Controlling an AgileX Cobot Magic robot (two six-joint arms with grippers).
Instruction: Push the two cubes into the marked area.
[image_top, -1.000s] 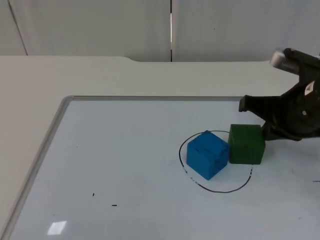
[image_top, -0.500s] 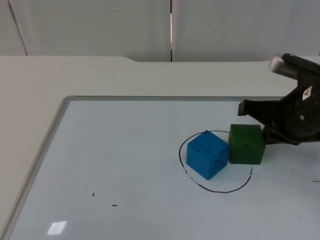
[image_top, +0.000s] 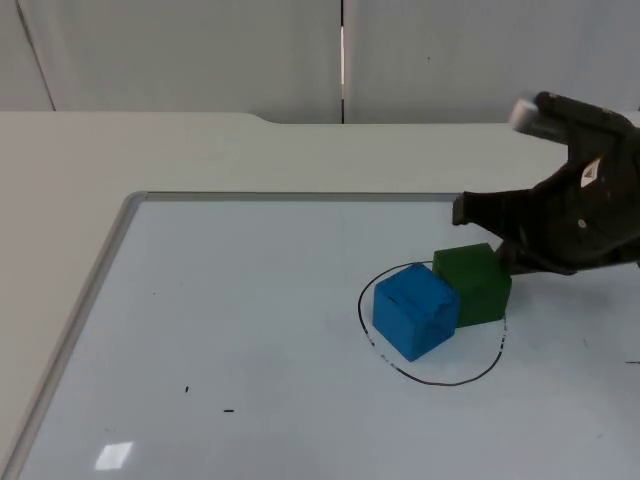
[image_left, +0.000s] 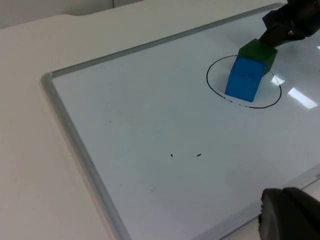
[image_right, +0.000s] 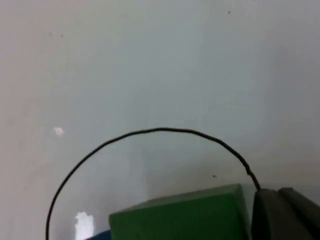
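A blue cube (image_top: 415, 308) stands inside the black drawn circle (image_top: 362, 300) on the whiteboard. A green cube (image_top: 473, 283) leans against its right side, turned at an angle, over the circle's far right line. My right gripper (image_top: 485, 238) is closed just behind the green cube, one finger touching the cube's far right face. In the right wrist view the green cube (image_right: 180, 220) lies just left of a black fingertip (image_right: 285, 215), with the circle (image_right: 160, 130) beyond. From the left wrist view both cubes (image_left: 245, 77) are far off; the left gripper (image_left: 287, 217) waits near the board's edge.
The whiteboard's grey frame (image_top: 120, 225) runs along the left and far sides, with the white table around it. A few small black marks (image_top: 228, 410) dot the board at the front left. The partition wall stands behind.
My right gripper has moved left, pushing the green cube left and twisting it against the blue cube. The blue cube has barely moved.
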